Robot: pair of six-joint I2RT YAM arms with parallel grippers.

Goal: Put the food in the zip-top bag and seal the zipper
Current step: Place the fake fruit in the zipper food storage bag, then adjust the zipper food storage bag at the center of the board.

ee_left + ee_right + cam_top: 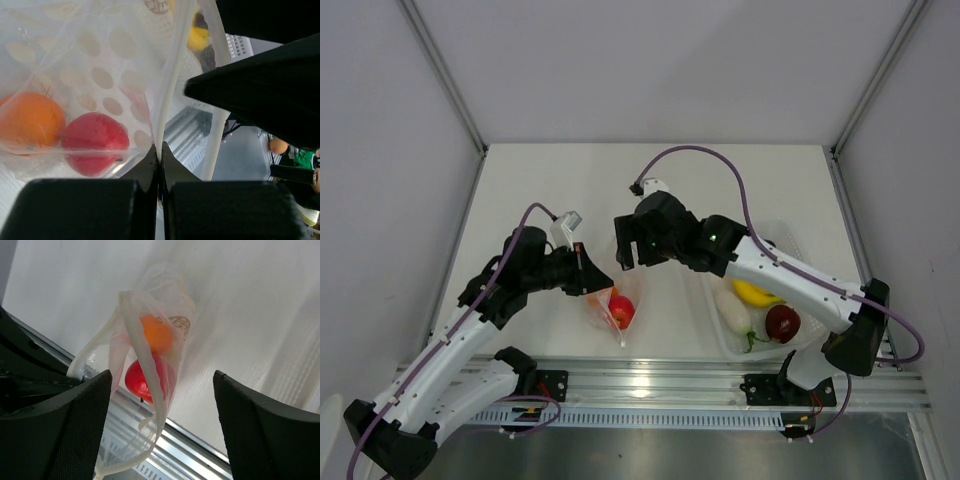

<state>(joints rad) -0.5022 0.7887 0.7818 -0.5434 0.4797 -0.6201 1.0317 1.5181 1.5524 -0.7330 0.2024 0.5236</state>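
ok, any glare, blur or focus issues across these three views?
Top external: sharp and evenly lit, only a bright glint on the rail; the clear bag nearly blends into the white table. Left wrist: very close, bag film hazy, the orange ball and red fruit soft through it. Right wrist: dark fingers blurred in front, bag fairly crisp, streaky sheen on the table.

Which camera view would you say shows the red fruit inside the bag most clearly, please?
The left wrist view: the red fruit sits large and close beside the orange ball, seen through the bag. The right wrist view has the bag's edge crossing it; the top view shows it small.
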